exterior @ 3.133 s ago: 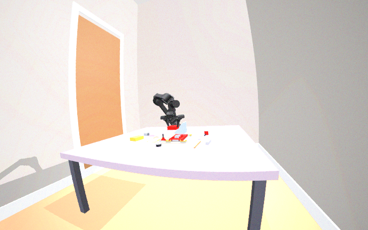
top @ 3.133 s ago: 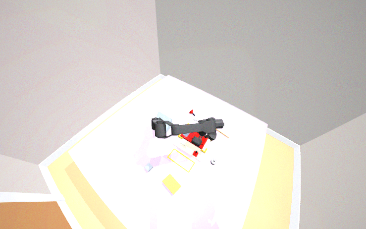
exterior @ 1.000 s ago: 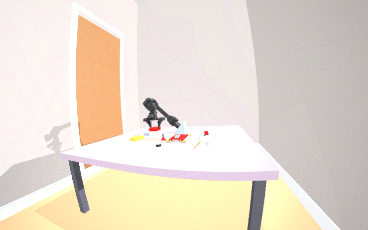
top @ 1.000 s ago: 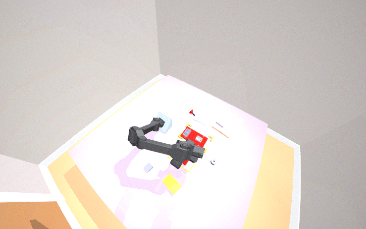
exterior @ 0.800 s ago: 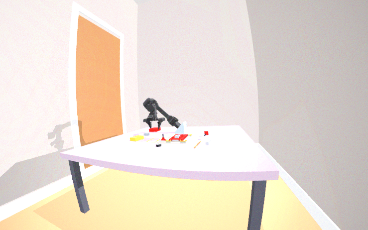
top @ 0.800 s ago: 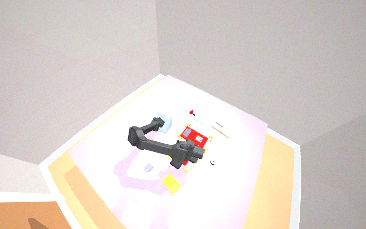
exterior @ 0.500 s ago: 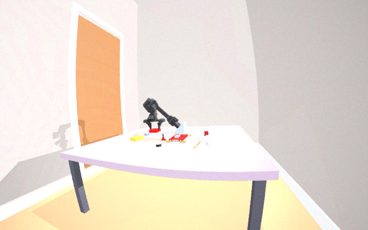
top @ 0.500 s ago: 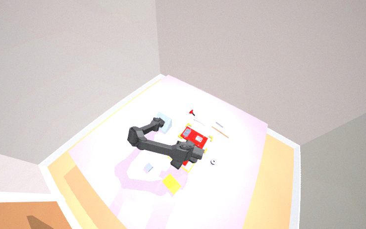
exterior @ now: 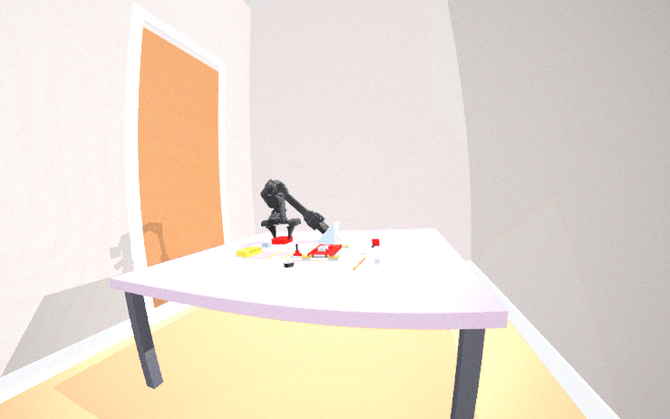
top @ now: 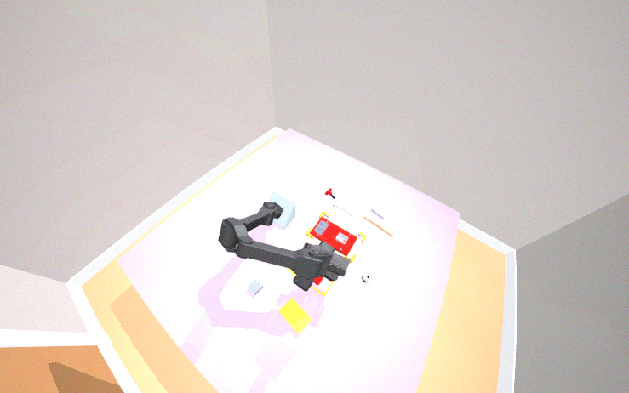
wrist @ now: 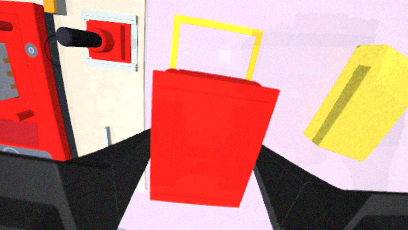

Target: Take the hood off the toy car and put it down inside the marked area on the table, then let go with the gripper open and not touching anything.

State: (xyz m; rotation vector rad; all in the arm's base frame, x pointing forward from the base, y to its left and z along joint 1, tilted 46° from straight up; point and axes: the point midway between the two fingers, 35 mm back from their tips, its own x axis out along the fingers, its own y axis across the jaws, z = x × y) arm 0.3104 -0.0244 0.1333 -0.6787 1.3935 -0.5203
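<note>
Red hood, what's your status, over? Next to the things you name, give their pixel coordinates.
Gripper (top: 317, 281) (exterior: 282, 238) (wrist: 204, 140) shut on red hood (top: 318, 281) (exterior: 281, 240) (wrist: 207, 142). Hood off the car (top: 334, 235) (exterior: 326, 251) (wrist: 30, 90), not released. Yellow block (top: 294, 316) (exterior: 248, 251) (wrist: 357, 102) nearby, outside the yellow outline (top: 324, 294) (wrist: 220, 25).
</note>
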